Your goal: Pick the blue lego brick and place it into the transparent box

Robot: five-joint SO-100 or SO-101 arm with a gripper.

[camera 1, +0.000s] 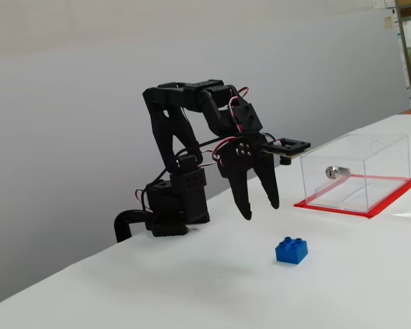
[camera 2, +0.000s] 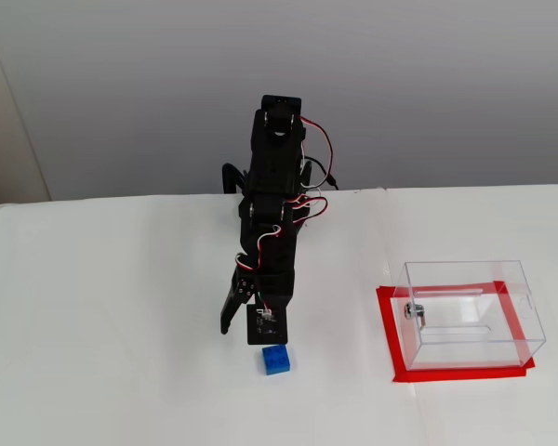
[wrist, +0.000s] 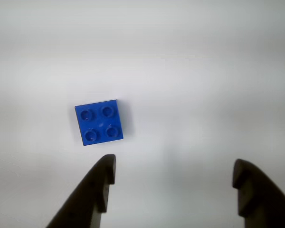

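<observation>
The blue lego brick (wrist: 99, 122) lies studs up on the white table, also seen in both fixed views (camera 1: 291, 250) (camera 2: 276, 359). My gripper (wrist: 173, 166) is open and empty, and hovers above the table (camera 1: 260, 210). In the wrist view the brick lies just beyond the left finger (wrist: 102, 183), outside the gap between the fingers. The transparent box (camera 1: 353, 171) stands on a red mat (camera 1: 390, 199), to the right of the arm in both fixed views (camera 2: 470, 311). It stands apart from the brick.
A small silver metal lock is fixed in the box's side wall, also seen in a fixed view (camera 2: 414, 311). The arm's black base (camera 1: 175, 205) stands near the table's far edge by a grey wall. White tabletop surrounds the brick.
</observation>
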